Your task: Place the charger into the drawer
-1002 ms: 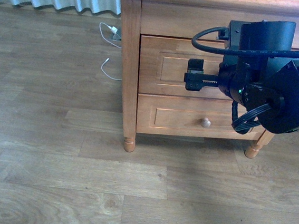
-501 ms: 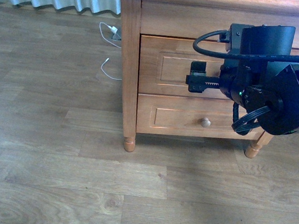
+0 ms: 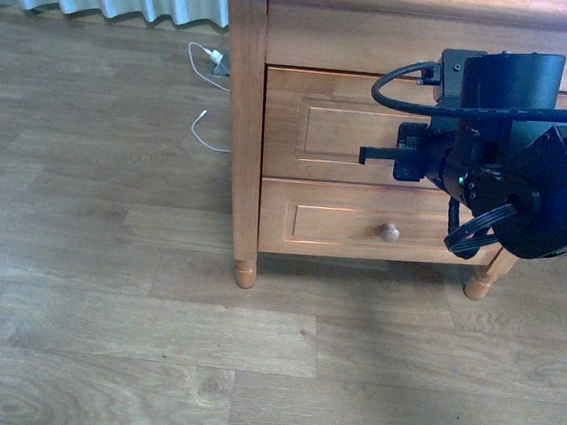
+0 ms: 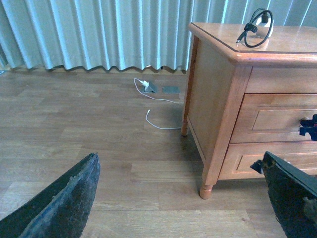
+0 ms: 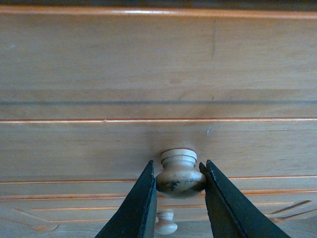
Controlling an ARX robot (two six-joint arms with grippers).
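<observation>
Far left, a pale curtain (image 4: pixel 99 34) hangs down to the wood floor (image 3: pixel 101 336). A thin white cable (image 4: pixel 161 100) lies loose on the boards near it, running right up to the nightstand's (image 4: pixel 213 89) side. The left gripper (image 4: pixel 179 161) hangs low over the floor with its jaws wide apart and nothing between them, away from the furniture.

On to the nightstand: the charger (image 4: pixel 257 27) sits on the top surface, its black cable looped beside the white body. It's out in the open, not in any drawer.

Below the top, the drawer (image 3: pixel 342 128) shows its taller panelled front, which looks flush with the frame in the front view.

And here's the right gripper (image 3: pixel 365 155), pushed in level against that front. In the right wrist view, both fingers (image 5: pixel 143 203) press on the sides of the knob (image 5: pixel 180 177), so the jaws are clamped on it.

Underneath, the lower drawer (image 3: pixel 332 227) looks closed, and its small knob (image 3: pixel 390 232) has nothing on it.
</observation>
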